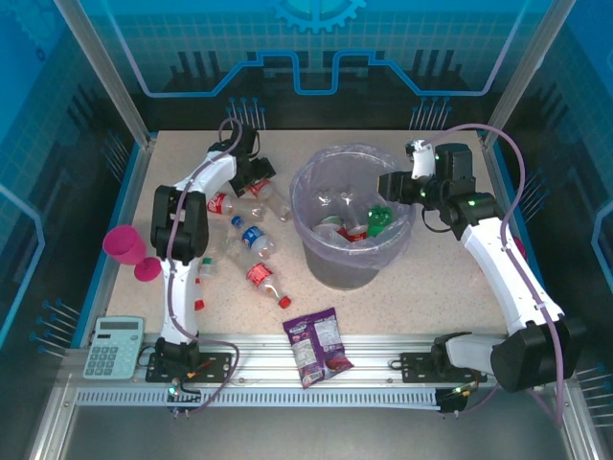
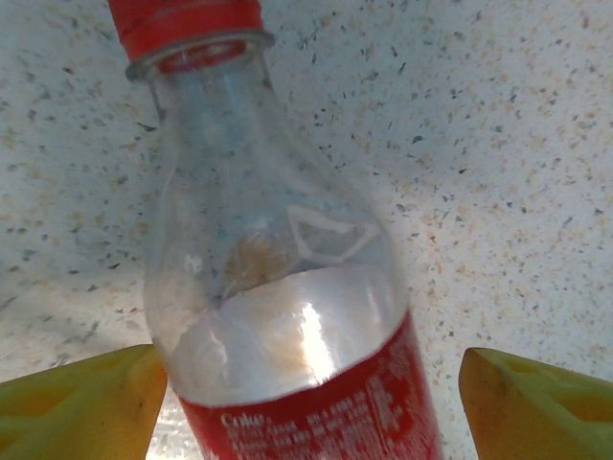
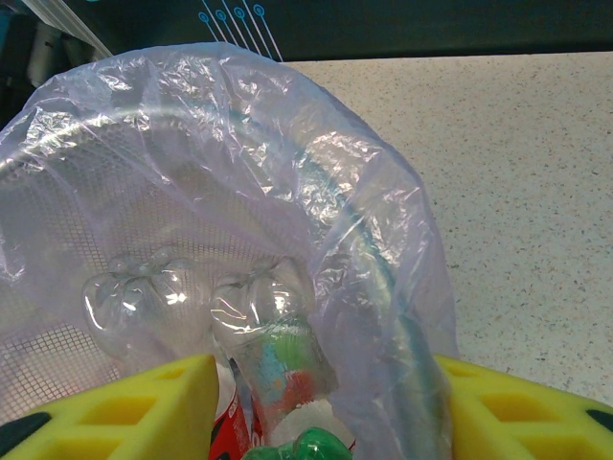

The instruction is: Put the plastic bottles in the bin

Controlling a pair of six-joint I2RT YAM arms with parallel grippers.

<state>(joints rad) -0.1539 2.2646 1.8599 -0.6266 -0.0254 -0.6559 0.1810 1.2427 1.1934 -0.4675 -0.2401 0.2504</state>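
I count several plastic bottles [image 1: 350, 230] in the bin [image 1: 340, 268], mid-worktop [image 1: 431, 287]; a handful remain to its left. The left gripper [image 2: 306, 353] straddles one red-capped bottle [image 2: 278, 287], jaws apart. The right gripper [image 3: 324, 364] hovers unclenched over the bin.

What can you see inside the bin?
Inside the bin: several clear bottles, a red-labelled bottle and a green bottle. Anything beneath them is covered by the pile.

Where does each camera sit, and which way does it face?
Top external: above and behind the bases, looking down on table, bin, both arms.
Left wrist: on the left arm, facing down at a red-capped bottle between its jaws.
Right wrist: on the right arm, facing into the bin past its jaws.
Shared: the bin, in top and right wrist.
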